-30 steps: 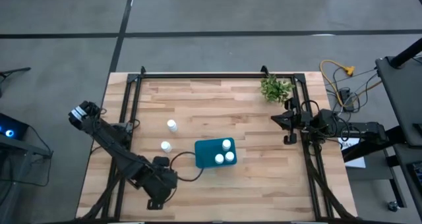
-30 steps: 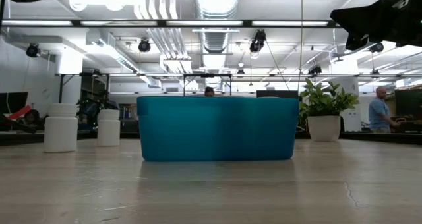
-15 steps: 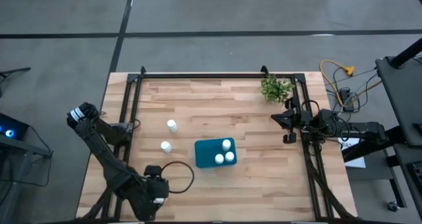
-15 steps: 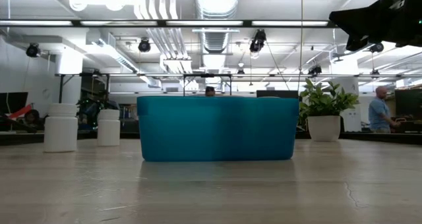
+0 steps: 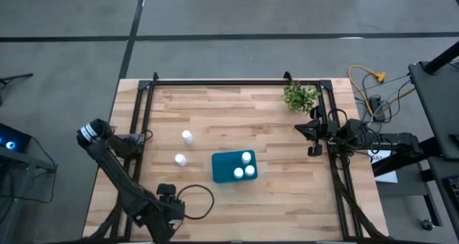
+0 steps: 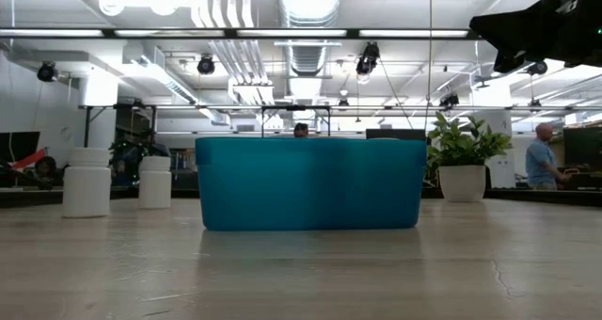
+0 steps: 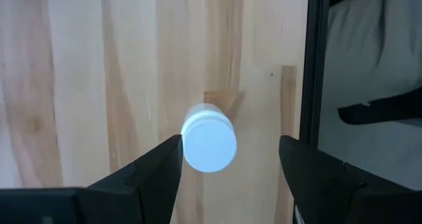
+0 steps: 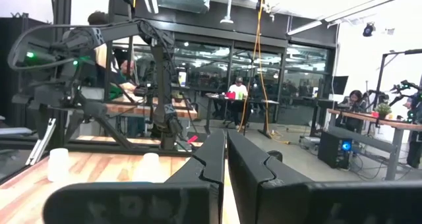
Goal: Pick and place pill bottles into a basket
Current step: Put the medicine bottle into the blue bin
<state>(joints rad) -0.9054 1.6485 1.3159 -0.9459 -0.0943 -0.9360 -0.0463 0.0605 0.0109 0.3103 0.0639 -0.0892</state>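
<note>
The teal basket (image 5: 231, 168) stands mid-table with three white pill bottles (image 5: 244, 166) upright in it. Two more bottles (image 5: 187, 137) (image 5: 180, 160) stand on the table left of the basket; the low view shows them too (image 6: 87, 182) (image 6: 155, 181). My left gripper (image 5: 163, 214) is near the table's near edge, open and pointing down. Its wrist view shows one more bottle (image 7: 209, 146) upright on the wood, between the spread fingers (image 7: 231, 143) and nearer one of them. My right gripper (image 5: 313, 138) waits shut at the table's right side (image 8: 225, 151).
A small green plant (image 5: 300, 96) stands at the far right corner. A black frame rail (image 7: 315, 59) runs close beside the bottle under my left gripper. A black cable loop (image 5: 199, 199) lies near the left arm. Bare wood lies right of the basket.
My left gripper has gone from beside the basket's near left corner toward the table's near edge and a little left. The arm's cable loop has followed it. The basket and the bottles have kept still.
</note>
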